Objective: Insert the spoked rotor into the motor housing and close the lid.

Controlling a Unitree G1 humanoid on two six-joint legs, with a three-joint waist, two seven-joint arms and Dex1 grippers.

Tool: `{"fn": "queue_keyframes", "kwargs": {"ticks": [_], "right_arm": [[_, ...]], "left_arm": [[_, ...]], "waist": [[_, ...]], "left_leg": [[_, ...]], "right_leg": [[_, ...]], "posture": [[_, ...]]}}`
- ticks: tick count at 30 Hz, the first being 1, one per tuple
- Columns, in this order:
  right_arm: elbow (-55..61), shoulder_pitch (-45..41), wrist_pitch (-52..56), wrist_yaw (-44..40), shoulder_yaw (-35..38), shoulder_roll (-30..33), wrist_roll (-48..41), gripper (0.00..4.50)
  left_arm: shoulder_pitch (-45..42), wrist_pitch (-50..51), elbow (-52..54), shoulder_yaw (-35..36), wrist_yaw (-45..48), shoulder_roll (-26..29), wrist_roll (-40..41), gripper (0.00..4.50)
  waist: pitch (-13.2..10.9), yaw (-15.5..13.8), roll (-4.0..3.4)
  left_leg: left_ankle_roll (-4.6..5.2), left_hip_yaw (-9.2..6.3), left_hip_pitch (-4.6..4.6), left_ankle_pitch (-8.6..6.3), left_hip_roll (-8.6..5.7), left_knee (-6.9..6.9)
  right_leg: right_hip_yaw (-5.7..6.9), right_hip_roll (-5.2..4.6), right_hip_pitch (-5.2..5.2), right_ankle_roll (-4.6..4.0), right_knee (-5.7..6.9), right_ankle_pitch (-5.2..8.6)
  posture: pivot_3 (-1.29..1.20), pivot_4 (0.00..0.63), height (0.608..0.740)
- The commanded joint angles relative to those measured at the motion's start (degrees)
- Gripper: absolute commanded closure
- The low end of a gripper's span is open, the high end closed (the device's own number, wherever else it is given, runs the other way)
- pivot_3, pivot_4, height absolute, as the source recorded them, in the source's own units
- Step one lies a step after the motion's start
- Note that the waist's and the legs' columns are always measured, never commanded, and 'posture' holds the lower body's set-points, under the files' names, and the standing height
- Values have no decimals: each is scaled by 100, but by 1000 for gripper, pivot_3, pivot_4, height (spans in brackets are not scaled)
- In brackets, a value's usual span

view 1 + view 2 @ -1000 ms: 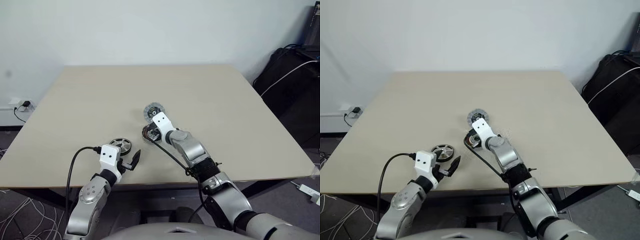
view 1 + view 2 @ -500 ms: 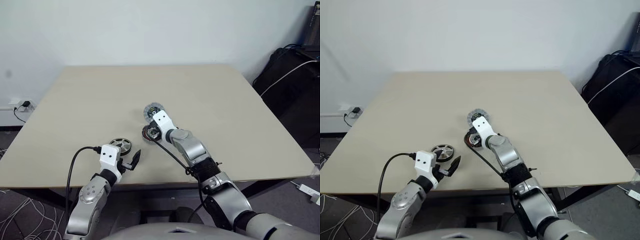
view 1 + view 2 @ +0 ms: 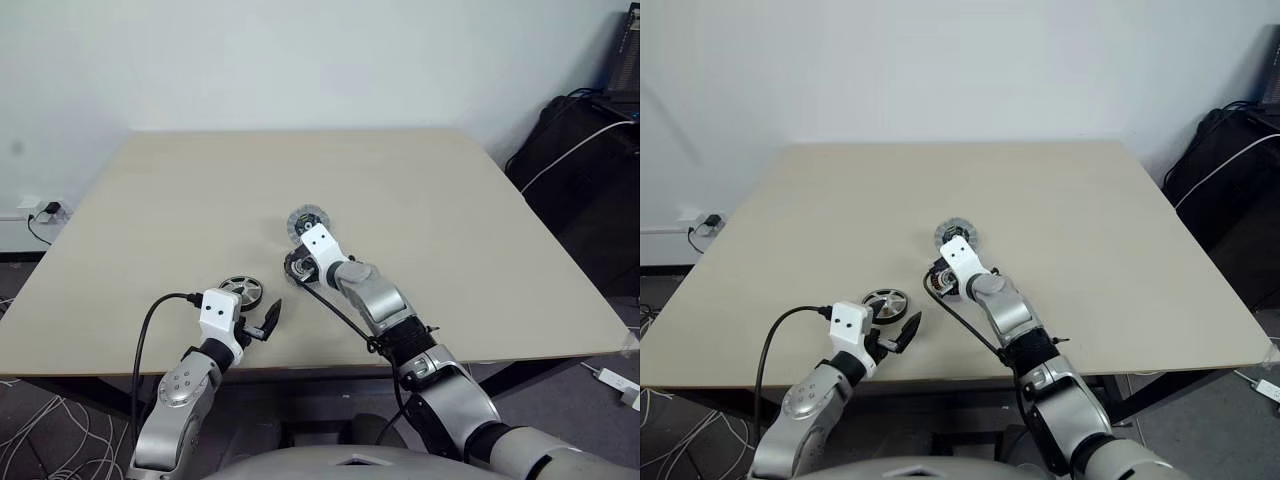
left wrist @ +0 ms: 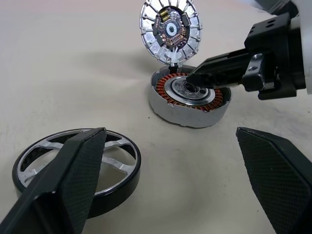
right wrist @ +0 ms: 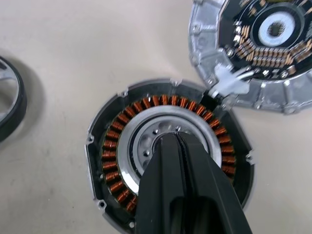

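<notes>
The motor housing (image 5: 113,165), a dark cup with copper windings around a silver centre, lies mid-table (image 3: 294,266). My right gripper (image 5: 173,138) is shut, its tips resting at the housing's silver centre; from the left wrist it reaches in from the side (image 4: 193,78). The lid (image 4: 170,30) stands tilted open just beyond the housing, circuit face toward me, touching its rim (image 3: 305,221). The spoked rotor (image 4: 73,168) lies flat nearer me on the left (image 3: 241,291). My left gripper (image 4: 170,180) (image 3: 257,322) is open and empty, just short of the rotor.
The beige table (image 3: 450,250) has its front edge close behind both hands. Black bags with a white cable (image 3: 590,150) stand on the floor to the right. A wall socket with a plug (image 3: 40,210) is at the left.
</notes>
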State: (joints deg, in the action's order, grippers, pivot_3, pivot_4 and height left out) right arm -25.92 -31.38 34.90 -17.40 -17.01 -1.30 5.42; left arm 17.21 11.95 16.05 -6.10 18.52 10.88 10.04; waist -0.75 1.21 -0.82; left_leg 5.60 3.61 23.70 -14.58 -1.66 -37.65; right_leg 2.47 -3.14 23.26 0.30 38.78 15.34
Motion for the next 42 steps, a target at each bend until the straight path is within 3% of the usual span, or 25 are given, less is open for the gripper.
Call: {"fn": "queue_keyframes", "kwargs": {"ticks": [1,15,42], "right_arm": [[62,-188,-164,18,40,-35,14,4470],[148,-232,-206,3,35,-19,31,4470],[-722,-418,-559,89,155,-177,72,4470]], "left_arm": [[-41,-112,159,16,-16,-19,-12,0],[-23,-135,133,10,-22,-37,-12,0],[-7,-99,190,15,-21,-24,-2,0]], "waist": [[0,1,0],[0,3,0],[2,8,0]], "left_leg": [[0,0,0,0,0,0],[-1,0,-1,1,0,0],[-3,0,-7,2,0,-1]], "right_leg": [[0,0,0,0,0,0],[0,0,0,1,1,-1],[1,0,-6,2,5,-1]], "posture": [[0,0,740],[0,0,740],[0,0,740]]}}
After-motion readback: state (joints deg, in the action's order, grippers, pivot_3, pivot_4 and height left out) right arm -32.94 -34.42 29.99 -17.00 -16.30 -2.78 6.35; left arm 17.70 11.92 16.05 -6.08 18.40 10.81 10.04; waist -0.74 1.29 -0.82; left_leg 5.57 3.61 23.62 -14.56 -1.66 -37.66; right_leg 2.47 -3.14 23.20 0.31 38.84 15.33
